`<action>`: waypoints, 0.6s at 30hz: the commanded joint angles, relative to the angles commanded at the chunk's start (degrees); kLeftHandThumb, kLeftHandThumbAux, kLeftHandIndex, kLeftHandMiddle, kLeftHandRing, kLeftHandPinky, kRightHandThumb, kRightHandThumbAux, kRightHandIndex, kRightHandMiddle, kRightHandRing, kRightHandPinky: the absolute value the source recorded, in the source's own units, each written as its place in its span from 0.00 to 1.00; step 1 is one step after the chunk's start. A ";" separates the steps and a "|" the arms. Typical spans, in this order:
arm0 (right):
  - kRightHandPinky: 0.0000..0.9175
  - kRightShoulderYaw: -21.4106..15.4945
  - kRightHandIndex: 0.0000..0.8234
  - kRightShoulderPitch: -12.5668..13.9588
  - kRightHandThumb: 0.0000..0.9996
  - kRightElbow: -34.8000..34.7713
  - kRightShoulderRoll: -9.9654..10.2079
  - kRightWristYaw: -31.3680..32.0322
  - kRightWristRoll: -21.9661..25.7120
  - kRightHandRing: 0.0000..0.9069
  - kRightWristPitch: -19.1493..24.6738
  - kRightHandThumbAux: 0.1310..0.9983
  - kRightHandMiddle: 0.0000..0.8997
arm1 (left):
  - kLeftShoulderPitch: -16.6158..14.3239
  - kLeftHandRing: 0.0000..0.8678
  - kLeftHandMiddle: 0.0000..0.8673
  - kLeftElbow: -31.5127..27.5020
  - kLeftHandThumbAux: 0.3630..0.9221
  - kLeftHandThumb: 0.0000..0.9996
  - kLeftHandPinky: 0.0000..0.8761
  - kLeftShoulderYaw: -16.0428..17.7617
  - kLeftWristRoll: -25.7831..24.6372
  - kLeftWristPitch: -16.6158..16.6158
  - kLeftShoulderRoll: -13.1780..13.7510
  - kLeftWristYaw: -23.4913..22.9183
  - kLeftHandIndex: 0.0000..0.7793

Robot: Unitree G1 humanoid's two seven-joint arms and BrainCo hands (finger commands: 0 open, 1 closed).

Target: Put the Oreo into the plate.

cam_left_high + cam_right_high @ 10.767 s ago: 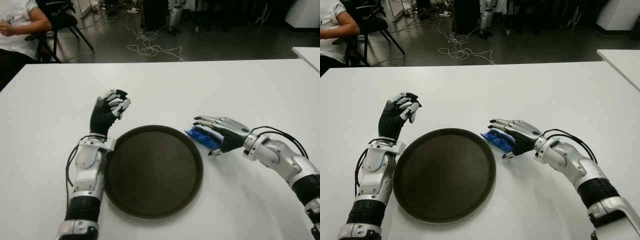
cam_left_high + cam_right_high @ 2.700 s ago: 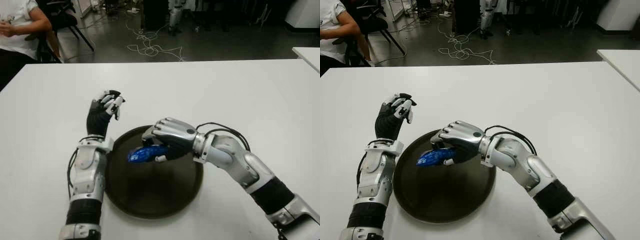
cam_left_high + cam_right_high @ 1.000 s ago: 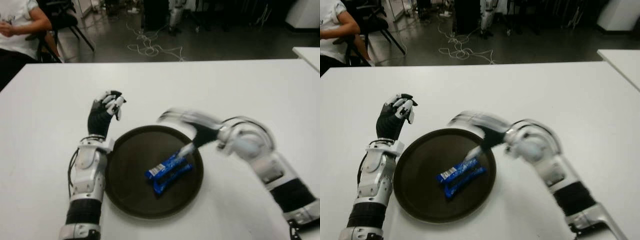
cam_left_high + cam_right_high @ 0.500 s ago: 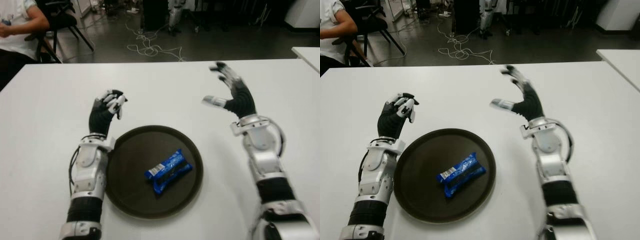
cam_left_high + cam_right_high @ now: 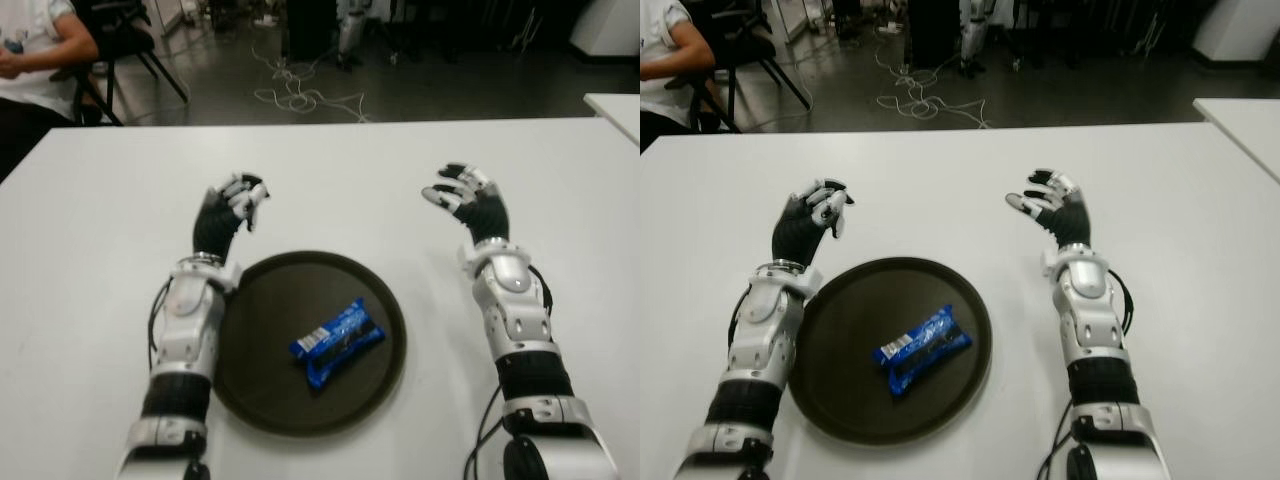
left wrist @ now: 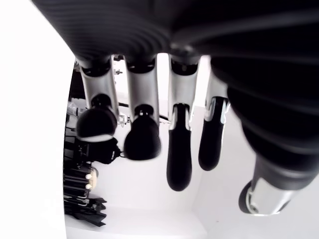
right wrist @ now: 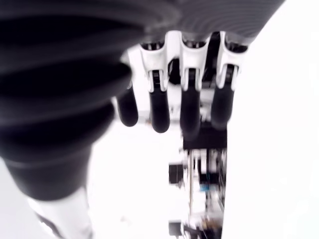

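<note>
Head camera, both eyes, one scene. Item: white table [image 5: 320, 170], bare across its far half. Item: round dark plate [image 5: 262, 383], near my edge of the table, between my two forearms. Item: Oreo [image 5: 337, 343], a blue packet with a white label patch at one end, lying flat and slantwise inside the plate, a little to my right of its centre, touching neither of my hands. Item: my left hand [image 5: 226, 216], raised just beyond the plate's far-left rim, fingers loosely curled, holding nothing; my left forearm runs along the plate's left edge. Item: my right hand [image 5: 469, 201], raised to the right of the plate and well apart from it, fingers relaxed and half bent, palm empty. Item: a seated person [image 5: 35, 45] in a white top at the far left corner, beyond the table. Item: loose cables [image 5: 300, 95] on the dark floor behind the table. Item: corner of a second white table [image 5: 615, 105] at the far right.

Left wrist camera. Item: my own fingers [image 6: 178, 149] seen from close by, four dark-tipped digits hanging in a loose row with the thumb tip beside them, nothing between them, the room beyond, white tabletop only at the left side.

Right wrist camera. Item: my own fingers [image 7: 160, 107], four in a row, lightly bent, gripping nothing, the room behind them, white tabletop only at the right side.
</note>
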 joint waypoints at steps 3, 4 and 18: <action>0.48 -0.06 0.35 1.47 0.00 -2.50 0.61 -1.10 -0.26 0.47 1.02 0.84 0.42 | -0.13 0.87 0.64 0.54 0.52 0.86 0.89 0.20 0.29 0.19 -0.01 0.58 0.55; 0.47 0.03 0.35 2.20 0.00 -3.67 0.83 -1.46 -0.39 0.46 1.49 0.84 0.42 | -0.14 0.86 0.65 0.62 0.52 0.86 0.88 0.25 0.36 0.35 0.00 0.75 0.55; 0.47 1.67 0.37 6.72 0.00 -9.10 2.55 -4.80 -2.74 0.48 4.69 0.83 0.45 | 1.52 0.79 0.66 -1.44 0.53 0.85 0.81 0.30 1.46 3.46 0.44 2.29 0.53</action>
